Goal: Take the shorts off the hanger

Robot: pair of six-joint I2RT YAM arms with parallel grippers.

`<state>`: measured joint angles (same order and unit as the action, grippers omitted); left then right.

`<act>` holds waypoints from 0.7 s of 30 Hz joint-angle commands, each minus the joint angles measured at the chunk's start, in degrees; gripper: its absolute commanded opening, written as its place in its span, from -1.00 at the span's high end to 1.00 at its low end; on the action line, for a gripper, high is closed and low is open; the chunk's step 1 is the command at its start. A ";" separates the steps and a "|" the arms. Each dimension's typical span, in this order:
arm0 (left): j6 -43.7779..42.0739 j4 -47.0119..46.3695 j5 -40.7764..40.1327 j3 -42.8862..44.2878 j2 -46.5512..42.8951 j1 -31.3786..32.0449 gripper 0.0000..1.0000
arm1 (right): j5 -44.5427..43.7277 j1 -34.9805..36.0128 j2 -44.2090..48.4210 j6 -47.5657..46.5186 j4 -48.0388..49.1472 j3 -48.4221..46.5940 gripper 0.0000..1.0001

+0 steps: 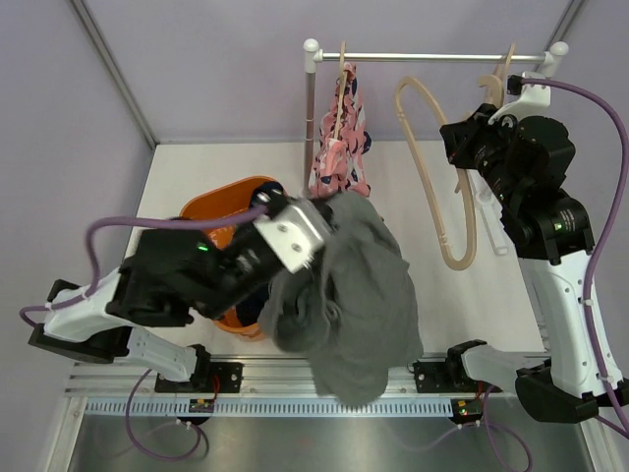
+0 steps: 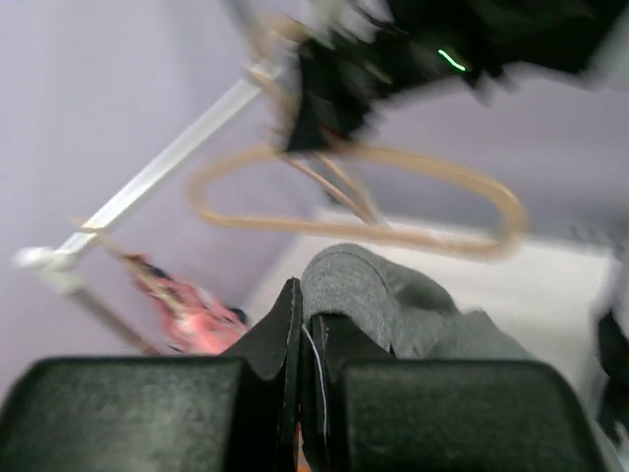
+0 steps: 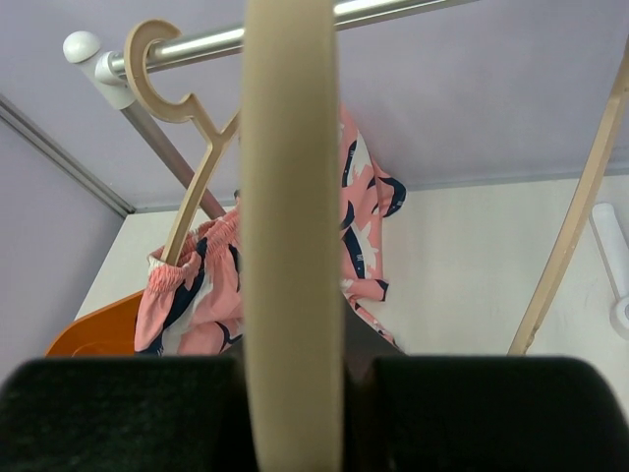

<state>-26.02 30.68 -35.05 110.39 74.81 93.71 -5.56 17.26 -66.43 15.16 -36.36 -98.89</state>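
Observation:
My left gripper (image 1: 329, 221) is shut on the plain grey shorts (image 1: 356, 295), which hang free of any hanger over the near table. In the left wrist view the grey shorts (image 2: 393, 295) bunch just past the closed gripper (image 2: 305, 307). My right gripper (image 1: 464, 147) is shut on a bare beige hanger (image 1: 437, 187), whose bar (image 3: 292, 197) runs between the jaws. The pink patterned shorts (image 1: 339, 152) still hang on a wooden hanger (image 3: 192, 187) on the rail (image 1: 432, 56); they also show in the right wrist view (image 3: 197, 285). The navy shorts are not clearly visible.
An orange basket (image 1: 221, 205) sits under my left arm, mostly covered by it. The rail's white post (image 1: 311, 108) stands at the back middle, and a second post base (image 3: 614, 265) at the right. Purple walls close the back and sides.

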 commanded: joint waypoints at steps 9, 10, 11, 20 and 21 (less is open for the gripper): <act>-42.88 -53.79 -9.08 9.48 -3.88 -0.02 1.00 | -1.56 0.50 1.13 -1.88 -0.64 -2.89 1.00; -44.97 -54.57 -8.90 10.36 -3.44 -0.02 1.00 | -1.64 0.50 1.31 -1.89 -0.73 -2.71 1.00; -45.86 -55.10 -8.98 10.81 -3.26 -0.02 1.00 | -1.64 0.50 1.39 -1.97 -0.73 -2.62 1.00; -32.28 -53.89 -12.67 -9.46 -12.48 -10.02 1.00 | -1.12 0.41 2.27 -1.62 0.67 0.63 1.00; -28.34 -52.14 -12.94 -15.15 -14.58 -12.04 1.00 | -1.12 0.41 2.54 -1.36 0.76 1.07 1.00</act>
<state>-64.07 -22.31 -47.20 104.77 63.09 85.69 -5.56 17.26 -65.54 13.89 -38.46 -98.45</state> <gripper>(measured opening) 0.034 0.141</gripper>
